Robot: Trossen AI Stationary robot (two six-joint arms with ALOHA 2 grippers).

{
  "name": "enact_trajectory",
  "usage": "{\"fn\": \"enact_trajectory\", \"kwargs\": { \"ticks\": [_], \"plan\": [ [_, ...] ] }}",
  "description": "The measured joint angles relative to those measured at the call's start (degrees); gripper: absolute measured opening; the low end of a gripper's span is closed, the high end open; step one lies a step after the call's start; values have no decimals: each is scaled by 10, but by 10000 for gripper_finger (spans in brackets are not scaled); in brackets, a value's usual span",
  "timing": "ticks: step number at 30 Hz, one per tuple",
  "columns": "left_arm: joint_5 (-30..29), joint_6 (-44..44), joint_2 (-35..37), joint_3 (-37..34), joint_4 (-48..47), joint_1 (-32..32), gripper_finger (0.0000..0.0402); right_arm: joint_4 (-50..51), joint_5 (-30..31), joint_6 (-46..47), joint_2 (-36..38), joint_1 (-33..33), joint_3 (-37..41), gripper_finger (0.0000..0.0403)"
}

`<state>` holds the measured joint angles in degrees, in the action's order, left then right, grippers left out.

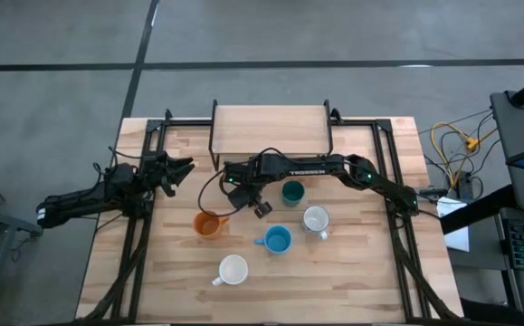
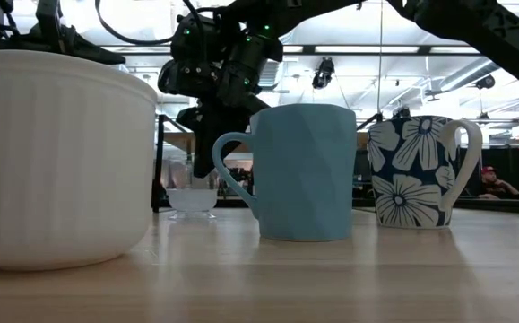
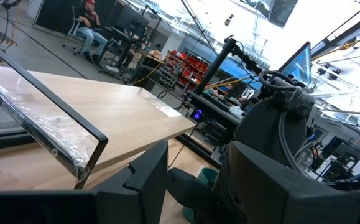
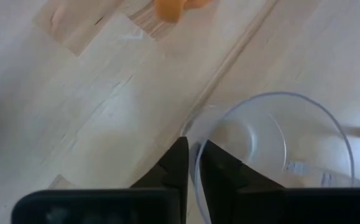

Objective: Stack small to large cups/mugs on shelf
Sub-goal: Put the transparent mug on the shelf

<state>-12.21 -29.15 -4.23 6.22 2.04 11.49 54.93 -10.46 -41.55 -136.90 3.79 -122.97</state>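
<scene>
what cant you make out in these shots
- Clear glass: lost under the right gripper in the high view.
- Orange cup: cut by the right wrist view's edge.
- Left gripper: finger bases past the left wrist view's edge.
- White cup: cropped in the low view.

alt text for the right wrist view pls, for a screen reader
The right gripper has its two dark fingers pinched on the rim of a clear glass cup, one finger either side of the wall. The cup stands on the light wooden tabletop; an orange cup shows partly at the frame's edge.
</scene>
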Motion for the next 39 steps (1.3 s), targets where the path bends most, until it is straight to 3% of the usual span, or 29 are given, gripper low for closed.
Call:
{"fn": "enact_trajectory", "kwargs": {
  "ticks": [21, 39],
  "plan": [
    [0, -1, 0, 0, 0, 0, 157, 25, 16, 0, 0, 1, -8, 9],
    [0, -1, 0, 0, 0, 0, 157, 126, 17, 6, -1, 1, -108, 9]
  ]
}}
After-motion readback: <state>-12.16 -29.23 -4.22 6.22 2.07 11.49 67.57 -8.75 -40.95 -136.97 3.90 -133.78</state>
